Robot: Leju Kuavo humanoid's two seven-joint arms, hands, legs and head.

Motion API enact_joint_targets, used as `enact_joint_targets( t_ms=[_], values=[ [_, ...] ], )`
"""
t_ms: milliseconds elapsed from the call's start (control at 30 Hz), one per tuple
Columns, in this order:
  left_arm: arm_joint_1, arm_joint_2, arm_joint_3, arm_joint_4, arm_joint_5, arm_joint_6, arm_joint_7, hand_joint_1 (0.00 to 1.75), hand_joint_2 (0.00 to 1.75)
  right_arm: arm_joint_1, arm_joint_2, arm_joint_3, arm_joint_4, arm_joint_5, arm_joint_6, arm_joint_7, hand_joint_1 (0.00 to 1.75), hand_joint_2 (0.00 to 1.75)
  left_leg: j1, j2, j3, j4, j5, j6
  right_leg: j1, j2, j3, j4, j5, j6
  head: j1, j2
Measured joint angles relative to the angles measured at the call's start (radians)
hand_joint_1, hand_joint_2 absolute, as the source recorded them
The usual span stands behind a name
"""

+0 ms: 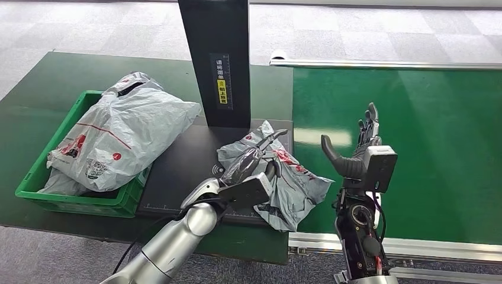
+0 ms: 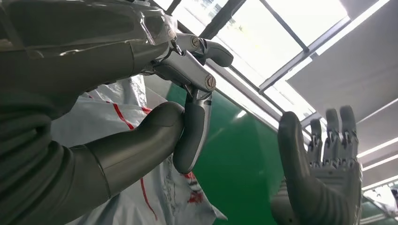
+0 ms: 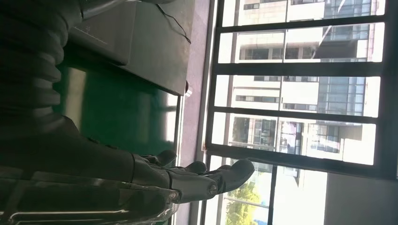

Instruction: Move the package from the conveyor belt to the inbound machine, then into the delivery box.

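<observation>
Overhead, from the head view, a crumpled grey plastic package with red print lies on the black platform of the inbound machine, its right part hanging over the platform's edge toward the green conveyor belt. The left hand rests on the package, letting go of it. The machine's black upright column stands just behind, bearing a small yellow-and-white label. To the left, a green plastic crate sits on the dark green worktop, holding larger grey mailer bags piled above its rim. The right hand is raised over the belt, palm turned inward, fingers straight and spread from the thumb, holding nothing. Closer in, the left wrist view shows the left hand's thumb and a finger close together over the package's grey plastic, with the belt behind and the right hand standing open beyond it. Lastly, the right wrist view shows the right hand's fingers stretched out and empty above the green belt, with the machine's dark platform farther off and large windows beyond.
</observation>
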Motion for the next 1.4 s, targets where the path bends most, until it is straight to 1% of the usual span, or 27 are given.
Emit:
enact_joint_targets(
  t_ms=[67,133,200,267,433,567,700,833,1100,1233,1267,1367,1400],
  values=[
    [0.01,-0.001,-0.03,-0.039,-0.05,-0.02,0.056,0.0,1.75,0.009,-0.003,-0.012,-0.008,0.01,-0.001,0.006,0.0,1.75,0.0,0.0,0.0,0.0,0.0,0.0,0.0,0.0,0.0,0.0,0.0,0.0,0.0,0.0],
    [0.014,-0.008,-0.064,-0.059,-0.128,-0.026,0.139,0.0,1.75,0.018,-0.005,-0.024,-0.016,0.025,-0.002,0.011,0.0,1.75,0.0,0.0,0.0,0.0,0.0,0.0,0.0,0.0,0.0,0.0,0.0,0.0,0.0,0.0],
    [0.014,-0.02,-0.102,-0.058,-0.213,-0.022,0.222,0.0,1.75,0.026,-0.005,-0.035,-0.025,0.046,-0.002,0.02,0.0,1.75,0.0,0.0,0.0,0.0,0.0,0.0,0.0,0.0,0.0,0.0,0.0,0.0,0.0,0.0],
    [0.012,-0.035,-0.131,-0.04,-0.268,-0.007,0.277,0.0,1.75,0.03,-0.003,-0.046,-0.031,0.065,0.0,0.027,0.0,1.75,0.0,0.0,0.0,0.0,0.0,0.0,0.0,0.0,0.0,0.0,0.0,0.0,0.0,0.0],
    [-0.016,-0.06,-0.146,0.047,-0.382,0.082,0.39,0.0,1.75,0.031,0.002,-0.063,-0.033,0.1,0.012,0.04,0.0,1.75,0.0,0.0,0.0,0.0,0.0,0.0,0.0,0.0,0.001,0.0,0.0,0.0,0.0,0.0],
    [-0.044,-0.067,-0.118,0.145,-0.47,0.177,0.461,0.0,1.75,0.028,0.011,-0.066,-0.031,0.118,0.027,0.045,0.0,1.75,0.0,0.001,0.0,0.0,0.0,0.0,0.0,0.0,0.0,0.0,0.0,0.0,0.0,0.0],
    [-0.065,-0.072,-0.074,0.231,-0.512,0.235,0.494,0.0,1.75,0.013,0.022,-0.065,-0.02,0.127,0.038,0.046,0.0,1.75,0.0,0.001,0.0,0.0,0.0,0.0,0.0,0.0,0.0,0.0,0.0,0.0,0.0,0.0],
    [-0.083,-0.082,-0.037,0.293,-0.523,0.249,0.504,0.0,1.75,-0.005,0.031,-0.064,-0.003,0.129,0.042,0.047,0.0,1.75,0.0,0.0,0.0,0.0,0.0,0.0,0.0,0.0,0.001,0.0,0.0,0.0,0.0,0.0],
    [-0.104,-0.097,0.003,0.37,-0.525,0.225,0.519,0.0,1.75,-0.033,0.041,-0.062,0.028,0.136,0.05,0.05,0.0,1.75,0.0,0.0,0.0,0.0,0.0,0.0,0.0,0.0,0.001,0.0,0.0,0.0,0.0,0.0],
    [-0.112,-0.105,0.011,0.399,-0.533,0.186,0.519,0.0,1.75,-0.042,0.044,-0.062,0.042,0.137,0.055,0.051,0.0,1.75,0.0,0.0,0.0,0.0,0.0,0.0,0.0,0.0,0.001,0.0,0.0,0.0,0.0,0.0],
    [-0.114,-0.108,0.012,0.406,-0.534,0.169,0.518,0.36,1.75,-0.045,0.044,-0.061,0.045,0.138,0.058,0.052,0.0,1.75,0.0,0.0,0.0,0.0,0.0,0.0,0.0,0.0,0.001,0.0,0.0,0.0,0.0,0.0],
    [-0.121,-0.117,0.013,0.433,-0.541,0.096,0.502,1.67,1.75,-0.056,0.044,-0.061,0.058,0.142,0.064,0.055,0.0,1.75,0.0,-0.001,0.0,0.0,0.0,0.0,0.0,0.0,0.001,0.0,0.0,0.0,0.0,0.0],
    [-0.122,-0.12,0.013,0.44,-0.543,0.072,0.494,1.75,1.75,-0.058,0.045,-0.061,0.061,0.143,0.064,0.056,0.0,1.75,0.0,-0.001,0.0,0.0,0.0,0.0,0.0,0.0,0.001,0.0,0.0,0.0,0.0,0.0]
  ],
)
